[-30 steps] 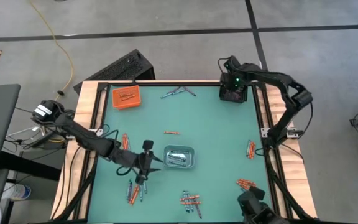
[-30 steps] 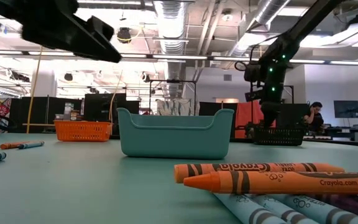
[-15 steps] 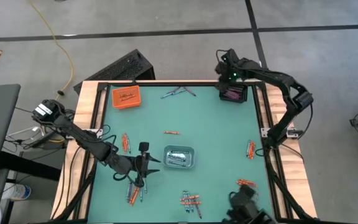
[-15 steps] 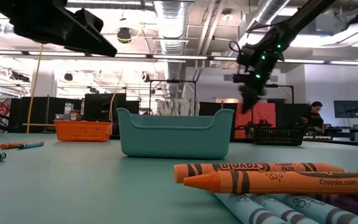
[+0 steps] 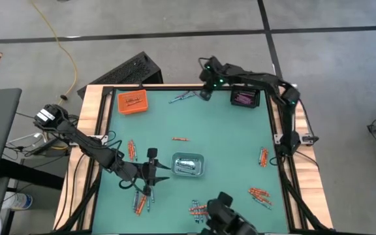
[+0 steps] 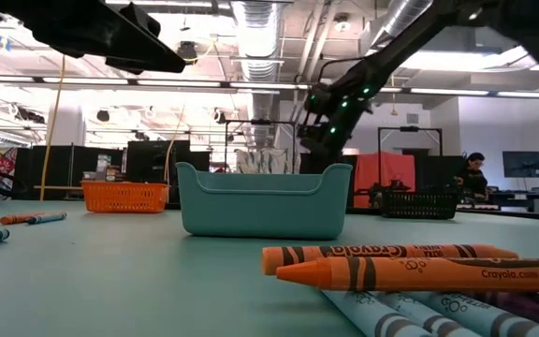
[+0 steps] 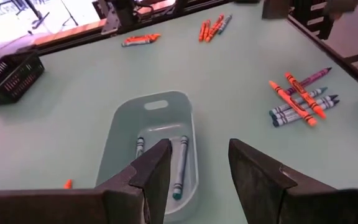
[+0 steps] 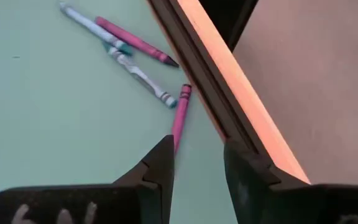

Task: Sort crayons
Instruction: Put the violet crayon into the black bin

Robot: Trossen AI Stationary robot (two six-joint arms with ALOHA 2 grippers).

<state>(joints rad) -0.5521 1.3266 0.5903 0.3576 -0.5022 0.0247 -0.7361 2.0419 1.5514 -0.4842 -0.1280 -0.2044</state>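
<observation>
High view: crayons (image 5: pixel 200 210) around tray (image 5: pixel 188 165)

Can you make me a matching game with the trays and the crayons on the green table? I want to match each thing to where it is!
Things:
1. orange tray
2. black tray
3. clear-grey tray
4. pink crayon

Places:
A. near the middle of the table, with blue crayons inside
B. far left corner of the table
C. on the table right in front of the right gripper, beside the wooden edge
D. far right corner of the table

Pairs: 1-B, 2-D, 3-A, 4-C
</observation>
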